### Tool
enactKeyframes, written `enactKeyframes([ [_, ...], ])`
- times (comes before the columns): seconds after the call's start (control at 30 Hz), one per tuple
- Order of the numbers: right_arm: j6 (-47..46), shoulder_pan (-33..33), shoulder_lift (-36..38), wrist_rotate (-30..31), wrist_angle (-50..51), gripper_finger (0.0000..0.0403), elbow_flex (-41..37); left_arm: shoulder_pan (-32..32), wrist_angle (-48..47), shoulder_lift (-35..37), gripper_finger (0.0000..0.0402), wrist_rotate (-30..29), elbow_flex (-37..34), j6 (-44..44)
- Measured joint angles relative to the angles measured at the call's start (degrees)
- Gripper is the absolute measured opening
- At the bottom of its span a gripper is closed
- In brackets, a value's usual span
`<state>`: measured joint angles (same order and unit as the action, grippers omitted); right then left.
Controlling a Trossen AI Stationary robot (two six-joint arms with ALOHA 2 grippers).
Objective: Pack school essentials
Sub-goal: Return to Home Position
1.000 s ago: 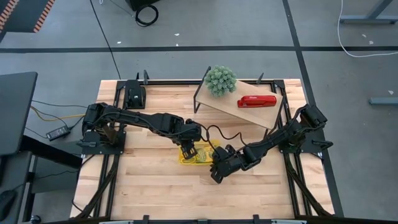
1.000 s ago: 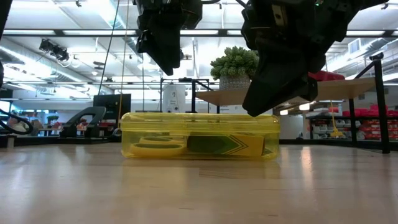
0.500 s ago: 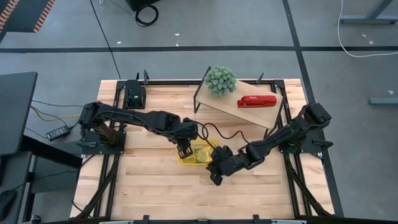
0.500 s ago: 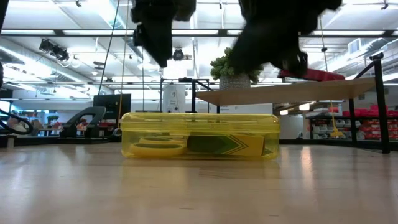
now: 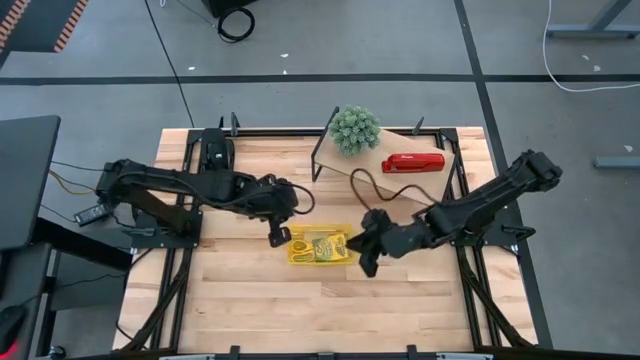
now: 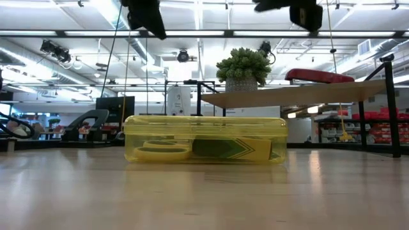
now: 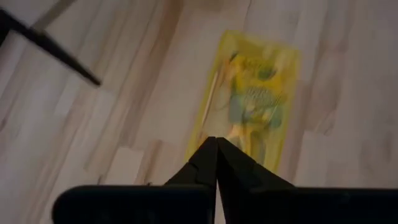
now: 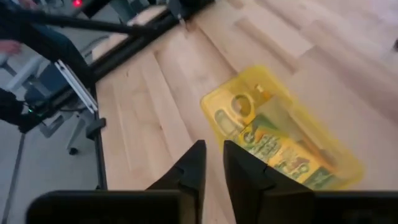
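Note:
A closed, see-through yellow box (image 5: 318, 246) lies flat on the wooden table near its middle. Through its wall I see yellow-handled scissors (image 6: 163, 151) and a green-and-yellow crayon box (image 6: 230, 149); the other school essentials inside cannot be told apart. My left gripper (image 5: 275, 238) hangs shut above the table just left of the box (image 7: 252, 93). To the right of the box (image 8: 280, 140), my right gripper (image 5: 368, 262) stands open by a narrow gap with nothing between its fingers. Both are high above the box in the low view.
A raised wooden shelf (image 5: 400, 180) at the far right carries a round green plant (image 5: 355, 128) and a red stapler (image 5: 412, 163). A black cable (image 5: 365, 190) loops from the right arm above the table. Bare wood lies near the front edge.
Both grippers have risen from just above the box. My left gripper has drawn back toward the table's left edge and my right gripper toward the right edge. The yellow box has stayed where it was.

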<state>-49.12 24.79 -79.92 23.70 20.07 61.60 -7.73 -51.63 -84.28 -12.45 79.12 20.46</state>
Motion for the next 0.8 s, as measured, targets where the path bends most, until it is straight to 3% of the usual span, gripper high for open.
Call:
enactKeyframes([
  [0.2, 2.9, -1.1, 6.2, 0.4, 1.2, 0.001, 0.0, 0.0, 9.4, 9.4, 0.0012, 0.3, -10.3, 1.5],
  [0.57, 5.9, -7.0, 13.4, 0.0, 1.5, 0.0007, 0.0, 0.0, 30.3, 29.8, 0.0005, 1.7, -32.0, 4.8],
  [0.8, 7.2, -11.1, 16.2, -1.3, 1.9, 0.0007, 0.0, 0.0, 38.4, 41.4, 0.0007, 1.8, -42.5, 7.9],
])
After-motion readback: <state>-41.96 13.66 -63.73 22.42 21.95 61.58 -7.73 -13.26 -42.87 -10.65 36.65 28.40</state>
